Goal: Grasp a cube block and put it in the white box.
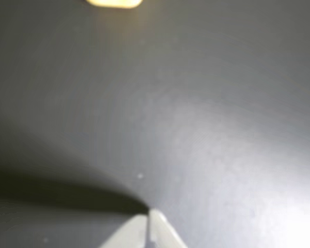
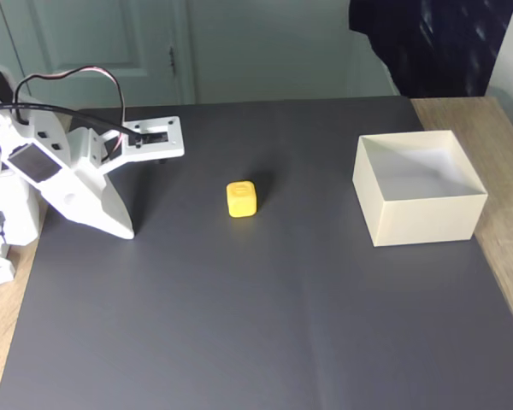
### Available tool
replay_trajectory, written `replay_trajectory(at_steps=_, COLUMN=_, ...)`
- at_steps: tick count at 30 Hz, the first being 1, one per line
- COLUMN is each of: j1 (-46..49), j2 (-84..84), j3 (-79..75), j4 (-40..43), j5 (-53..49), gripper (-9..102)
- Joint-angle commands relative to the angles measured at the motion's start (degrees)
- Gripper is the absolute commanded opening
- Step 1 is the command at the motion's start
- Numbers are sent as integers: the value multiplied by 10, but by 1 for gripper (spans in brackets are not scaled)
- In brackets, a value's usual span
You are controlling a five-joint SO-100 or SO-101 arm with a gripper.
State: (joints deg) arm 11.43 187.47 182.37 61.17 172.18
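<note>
The small yellow cube block (image 2: 241,199) sits on the dark mat, left of centre in the fixed view; in the wrist view its pale yellow edge (image 1: 114,3) peeks in at the top. The white box (image 2: 419,215) stands open and empty at the mat's right side. My white gripper (image 2: 126,230) rests with its tips down on the mat at the left, well left of the cube. In the wrist view the gripper (image 1: 148,217) enters from the bottom edge, its two fingers pressed together, holding nothing.
A dark grey mat (image 2: 265,325) covers most of the wooden table (image 2: 509,256). The arm's white base (image 2: 4,205) and cables stand at the far left. A dark cloth (image 2: 427,43) hangs at the back right.
</note>
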Motion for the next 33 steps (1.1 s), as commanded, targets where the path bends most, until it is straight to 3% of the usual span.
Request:
replay_trajectory(at_steps=1, j1=-10, j2=5, j3=-18, j4=-15, j5=4, gripper=0)
replay_trajectory(at_steps=8, j1=-26, j2=-63, j3=-90, j4=-61, j5=2, gripper=0)
replay_trajectory(at_steps=16, j1=-37, j2=-339, j3=-222, j4=-240, j5=2, gripper=0)
replay_trajectory(at_steps=21, j1=-33, j2=-497, j3=-338, j4=-304, j5=4, gripper=0)
replay_trajectory(at_steps=26, j1=-33, j2=-579, j3=-398, j4=-333, j5=10, gripper=2)
replay_trajectory(at_steps=33, j1=-12, j2=-613, j3=-416, j4=-339, j5=28, gripper=15)
